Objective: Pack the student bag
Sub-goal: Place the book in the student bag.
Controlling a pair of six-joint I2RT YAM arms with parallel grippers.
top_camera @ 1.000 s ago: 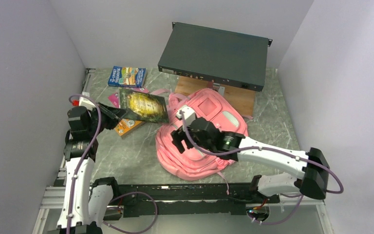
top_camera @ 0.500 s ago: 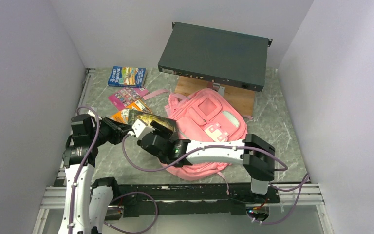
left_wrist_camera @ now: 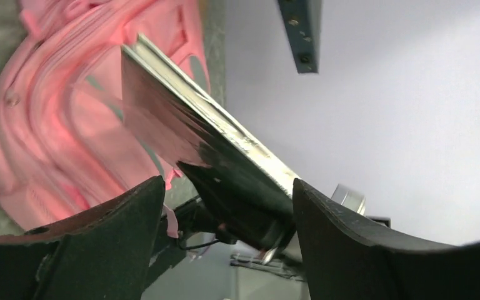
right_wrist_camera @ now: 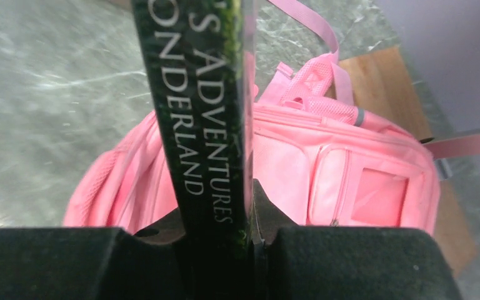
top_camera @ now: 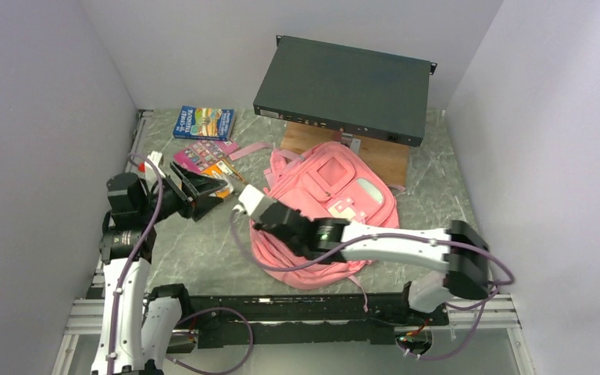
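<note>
The student bag [top_camera: 336, 195] is a pink backpack lying flat in the middle of the table, front pockets up; it also fills the background behind both grippers [right_wrist_camera: 344, 169] [left_wrist_camera: 50, 125]. A dark green book [right_wrist_camera: 203, 112], its spine lettered "ADVENTURES ... WONDERLAND", stands on edge in my right gripper [right_wrist_camera: 215, 231], which is shut on it. From above, that right gripper [top_camera: 246, 203] reaches left past the bag's left edge. My left gripper [left_wrist_camera: 227, 187] is open around the book's other end [left_wrist_camera: 200, 125], its fingers apart from the covers. The book [top_camera: 212, 187] hangs above the table between the two grippers.
A dark grey rack unit [top_camera: 344, 78] rests on a wooden board [top_camera: 383, 160] behind the bag. A blue book [top_camera: 203, 123], a pink card sheet [top_camera: 201, 152] and an orange book [top_camera: 223, 170] lie at the back left. Walls stand close on both sides.
My right gripper shut on the book. My left gripper, which held the book, opened and let go of it.
</note>
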